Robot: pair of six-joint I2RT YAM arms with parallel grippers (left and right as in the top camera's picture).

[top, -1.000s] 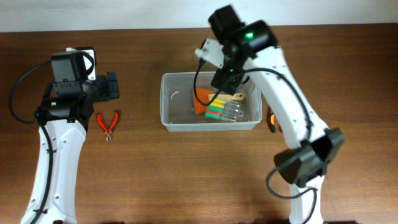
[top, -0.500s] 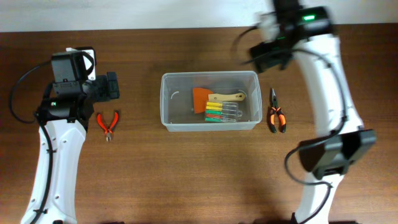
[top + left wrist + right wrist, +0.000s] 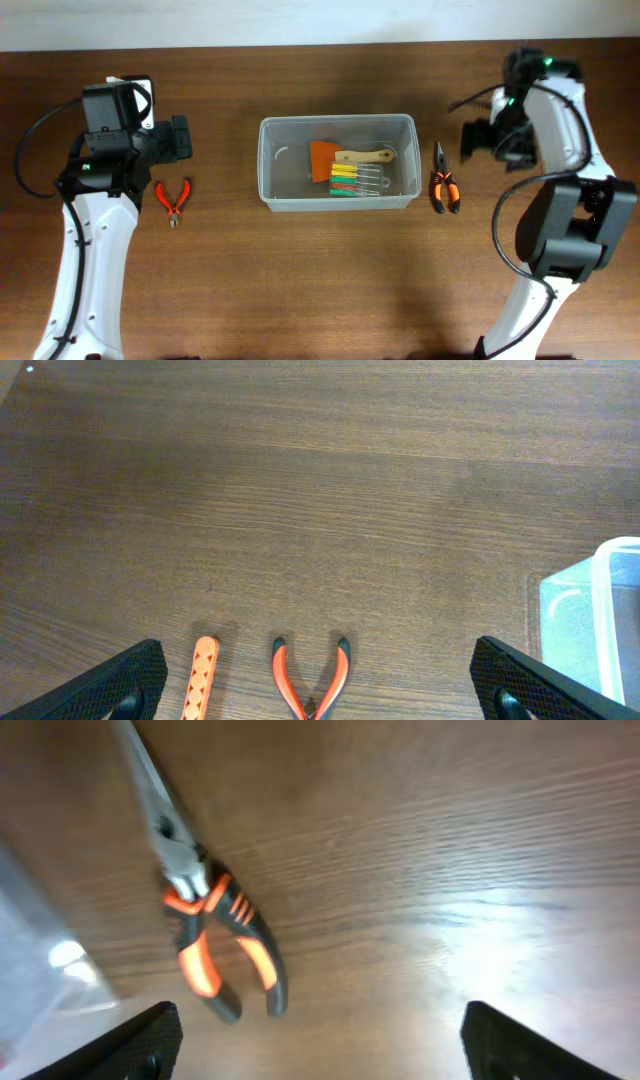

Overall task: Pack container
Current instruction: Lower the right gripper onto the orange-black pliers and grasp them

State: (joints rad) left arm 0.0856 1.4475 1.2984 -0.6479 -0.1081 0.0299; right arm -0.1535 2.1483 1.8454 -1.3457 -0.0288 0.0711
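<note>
Having left the clear rectangular plastic container [image 3: 266, 160], my right gripper [image 3: 318, 1042] hangs wide open and empty, with the black-and-orange long-nose pliers [image 3: 200, 920] just ahead-left of it, probably the next item to pack.

The left arm [image 3: 88, 235] and right arm [image 3: 568, 120] are smooth white shells with black joint housings. Thin black cables [image 3: 22, 160] loop off them, and the right arm carries a small green light [image 3: 545, 62]. The left gripper [image 3: 185, 140] and right gripper [image 3: 468, 136] are black, with finely textured fingers [image 3: 120, 680].
</note>
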